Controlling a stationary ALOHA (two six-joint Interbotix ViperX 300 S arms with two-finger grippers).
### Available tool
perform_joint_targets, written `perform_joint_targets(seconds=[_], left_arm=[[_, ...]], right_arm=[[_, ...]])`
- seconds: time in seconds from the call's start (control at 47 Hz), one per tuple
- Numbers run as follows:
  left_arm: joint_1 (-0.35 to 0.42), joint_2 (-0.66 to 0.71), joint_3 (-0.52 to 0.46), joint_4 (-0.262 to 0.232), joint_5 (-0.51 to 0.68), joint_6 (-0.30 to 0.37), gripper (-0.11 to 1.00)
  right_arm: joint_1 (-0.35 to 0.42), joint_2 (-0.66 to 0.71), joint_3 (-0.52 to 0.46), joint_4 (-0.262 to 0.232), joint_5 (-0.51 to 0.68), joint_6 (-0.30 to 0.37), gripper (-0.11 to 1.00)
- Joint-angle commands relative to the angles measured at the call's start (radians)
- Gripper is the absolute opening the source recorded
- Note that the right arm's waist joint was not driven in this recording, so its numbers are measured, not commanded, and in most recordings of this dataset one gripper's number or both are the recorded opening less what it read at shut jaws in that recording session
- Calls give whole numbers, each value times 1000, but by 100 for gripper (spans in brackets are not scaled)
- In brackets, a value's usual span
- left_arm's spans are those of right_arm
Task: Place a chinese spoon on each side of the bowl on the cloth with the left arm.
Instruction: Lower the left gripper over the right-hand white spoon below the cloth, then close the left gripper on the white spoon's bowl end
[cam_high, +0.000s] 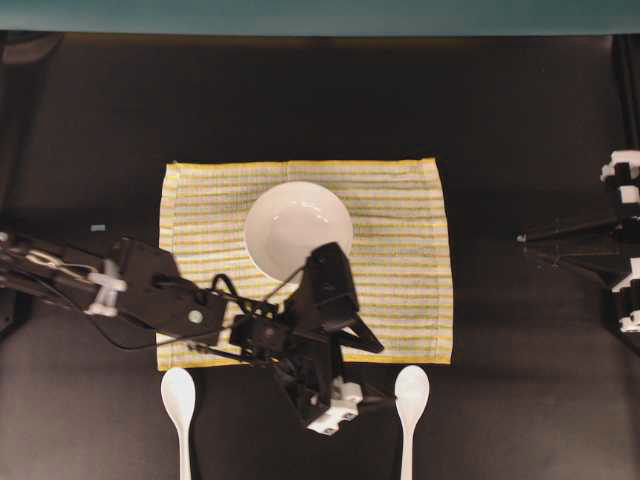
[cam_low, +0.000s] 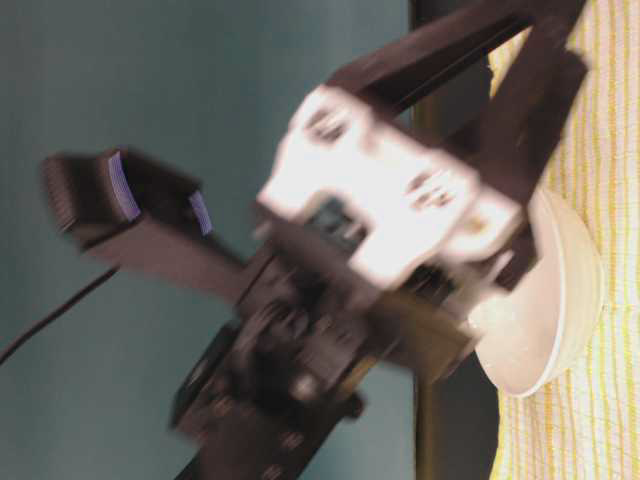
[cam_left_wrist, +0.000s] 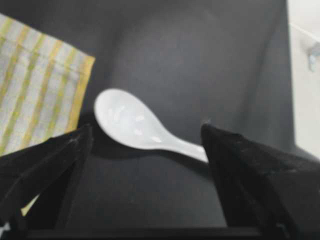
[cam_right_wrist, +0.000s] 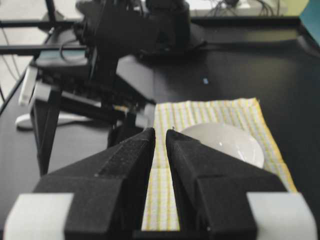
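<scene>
Left gripper (cam_left_wrist: 145, 145) was spread wide, empty, hovering over the right spoon (cam_left_wrist: 137, 127), which lay on the table (cam_high: 520, 400) just off the cloth (cam_high: 400, 250) corner. Left spoon (cam_high: 179, 400) lay off the cloth's other near corner. Bowl (cam_high: 290, 225) sat on the cloth. Right gripper (cam_right_wrist: 160, 150) was nearly closed, empty, well clear of the cloth.

A black bench (cam_high: 500, 110) carries everything; a teal wall (cam_high: 320, 15) runs along its far edge.
</scene>
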Motion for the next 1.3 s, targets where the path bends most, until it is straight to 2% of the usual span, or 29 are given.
perform_joint_targets(seconds=[0.0, 0.128, 0.447, 0.809, 1.277], left_arm=[[14, 35, -44, 3, -15, 12, 86], [23, 95, -72, 3, -77, 34, 85], [35, 175, -118, 3, -98, 55, 84], [25, 192, -121, 3, -91, 64, 84], [-5, 218, -175, 3, -38, 67, 84]], right_arm=[[0, 8, -8, 3, -9, 6, 17], [0, 8, -8, 3, -11, 6, 17], [0, 5, -9, 3, -11, 6, 17], [0, 5, -8, 3, -9, 6, 17], [0, 5, -8, 3, -11, 3, 17]])
